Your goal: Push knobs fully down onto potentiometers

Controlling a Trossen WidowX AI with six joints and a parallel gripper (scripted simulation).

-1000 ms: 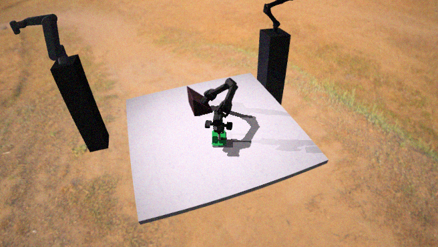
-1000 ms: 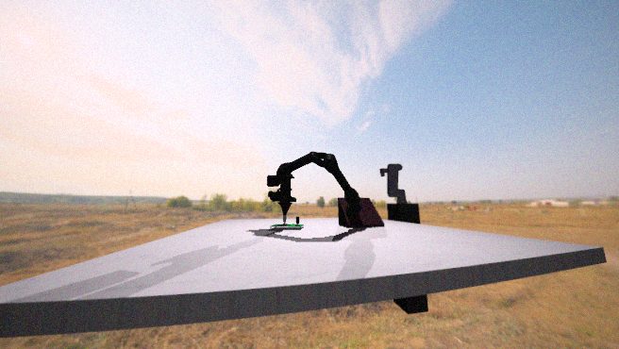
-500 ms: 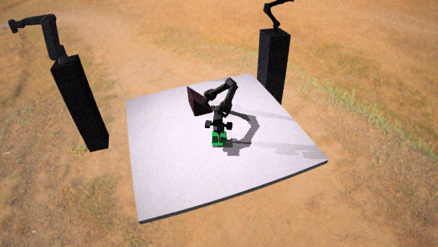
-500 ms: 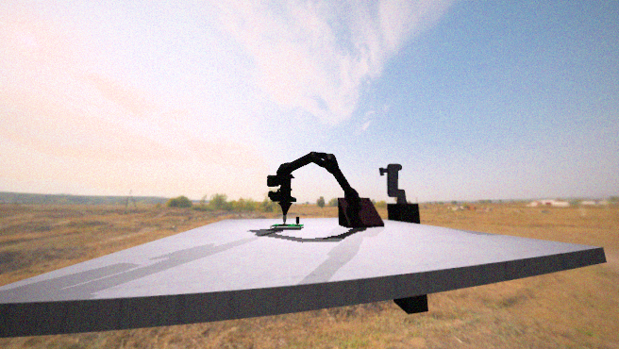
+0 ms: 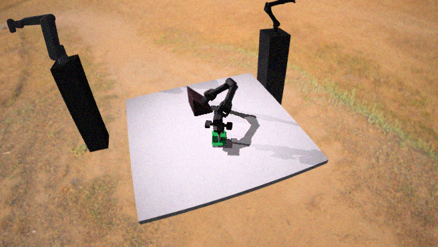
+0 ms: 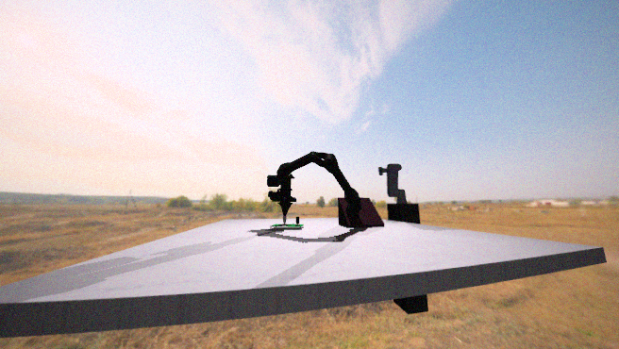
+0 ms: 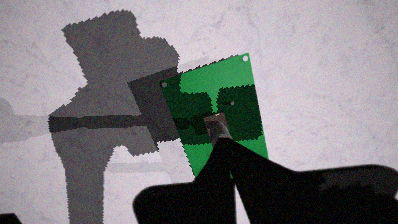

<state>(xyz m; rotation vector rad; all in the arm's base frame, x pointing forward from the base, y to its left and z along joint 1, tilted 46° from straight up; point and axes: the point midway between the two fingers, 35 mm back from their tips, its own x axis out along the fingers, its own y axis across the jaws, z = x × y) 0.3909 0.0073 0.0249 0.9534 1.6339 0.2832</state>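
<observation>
The green circuit board (image 5: pixel 218 145) (image 6: pixel 295 226) (image 7: pixel 217 82) stands low on the table, partly in the arm's shadow. My gripper (image 5: pixel 219 140) (image 6: pixel 284 223) (image 7: pixel 223 142) is shut, with nothing seen between its fingers. It points down, and its narrow tips are at or just above the board. One dark upright knob (image 6: pixel 297 220) stands on the board in the exterior view, on the arm-base side of my tips. The other knob cannot be made out; it may be hidden under the tips. A small pale spot (image 7: pixel 231 103) shows on the board in the wrist view. Knob depth cannot be told.
The pale table (image 5: pixel 173 180) (image 6: pixel 189 278) carries a dark red wedge-shaped block (image 5: pixel 199 107) (image 6: pixel 375 217) by the arm's base. Two black pillars (image 5: pixel 81 107) (image 5: pixel 274 57) with other arms stand beyond the table. The arm's shadow falls beside and across the board.
</observation>
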